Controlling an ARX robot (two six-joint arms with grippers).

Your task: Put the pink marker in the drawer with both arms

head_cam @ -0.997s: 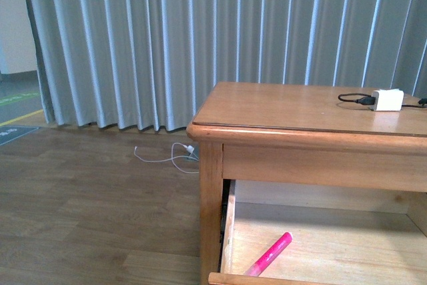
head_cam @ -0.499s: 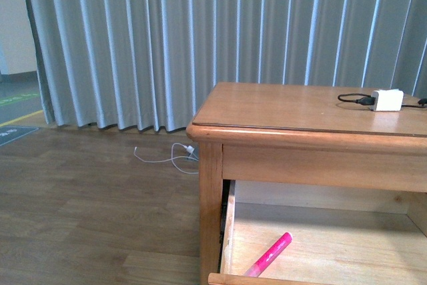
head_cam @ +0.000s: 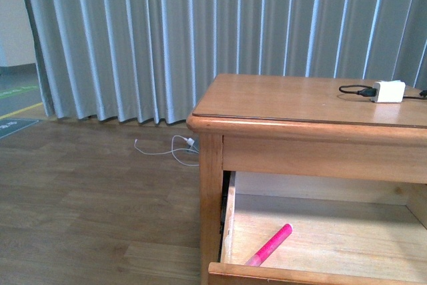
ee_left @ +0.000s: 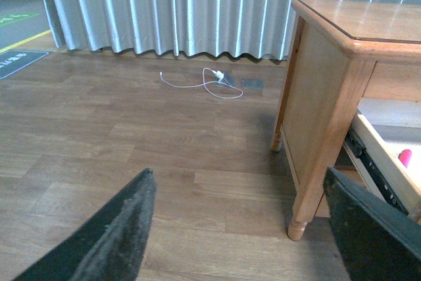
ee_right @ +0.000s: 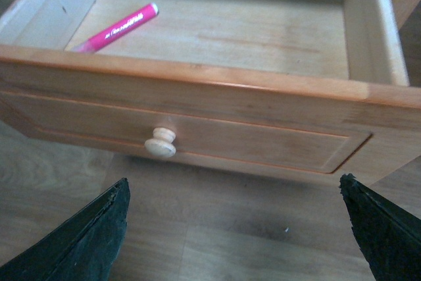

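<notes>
The pink marker (head_cam: 270, 245) lies on the floor of the pulled-out drawer (head_cam: 230, 225), near its left front corner. From the right wrist view the marker (ee_right: 117, 27) rests slantwise inside the drawer (ee_right: 197, 133), whose panelled front carries a round wooden knob (ee_right: 160, 143). My right gripper (ee_right: 233, 228) hangs open in front of the drawer face, above the floor and apart from the knob. My left gripper (ee_left: 240, 228) is open over the floor, left of the dresser leg (ee_left: 309, 182); a sliver of the marker (ee_left: 405, 158) shows in the drawer. Neither arm appears in the front view.
A white charger block (head_cam: 388, 91) with a black cable sits on the dresser top (head_cam: 300, 101). A white cable (head_cam: 175, 148) lies on the wooden floor by the grey curtain (head_cam: 167, 38). Open floor spreads left of the dresser.
The front view has shifted slightly: the dresser sits higher in frame and more of the drawer's front edge shows. The marker lies as before.
</notes>
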